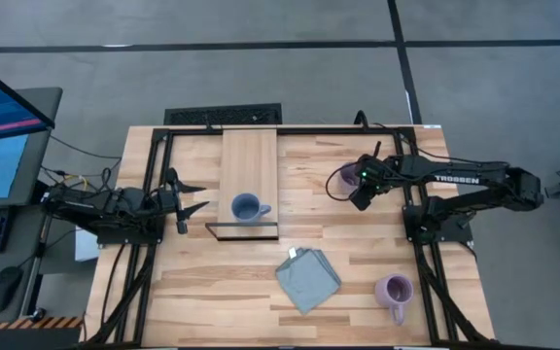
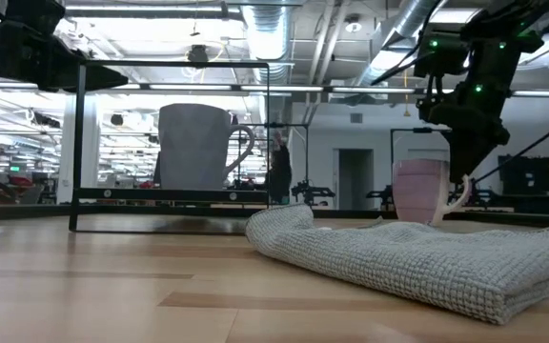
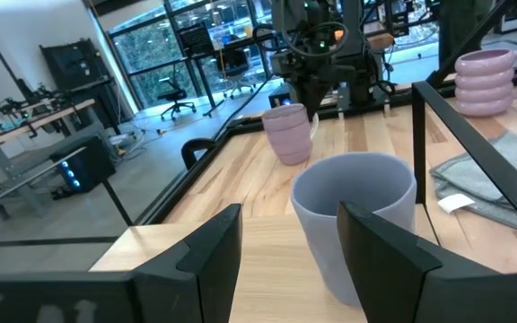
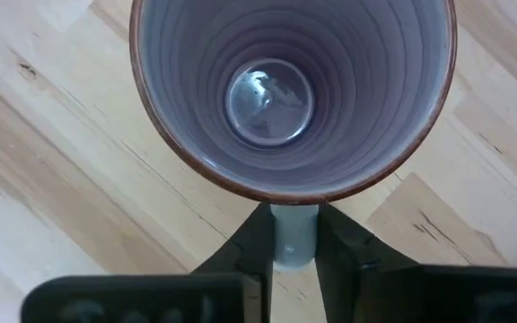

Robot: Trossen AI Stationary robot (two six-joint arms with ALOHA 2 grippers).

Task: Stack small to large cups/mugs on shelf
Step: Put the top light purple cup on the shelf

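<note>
A dusty blue mug (image 1: 248, 207) stands upright on the light-wood shelf (image 1: 250, 156), near its dark front edge. My left gripper (image 1: 200, 197) is open, level with and just left of that mug (image 3: 357, 215), touching nothing. A lilac mug (image 1: 344, 177) stands upright toward the table's far right, with my right gripper (image 1: 361, 194) above its right side, shut on it. In the low view the cloth hides this mug's (image 2: 419, 191) base. A second, ribbed lilac mug (image 1: 394, 290) stands on the tabletop near the right near corner. My right gripper (image 4: 294, 224) pinches the lilac mug's handle (image 4: 294, 240) between its two fingers (image 4: 254, 247), just outside the rim. The fingers come from above, pointing down. The mug is upright; whether its base rests on the table I cannot tell.
A folded grey-blue cloth (image 1: 308, 280) lies on the tabletop between the shelf and the ribbed mug. The shelf sits in a black metal frame (image 2: 79, 143), raised off the tabletop. Black frame rails (image 1: 154, 185) run along the table's left, right and far sides.
</note>
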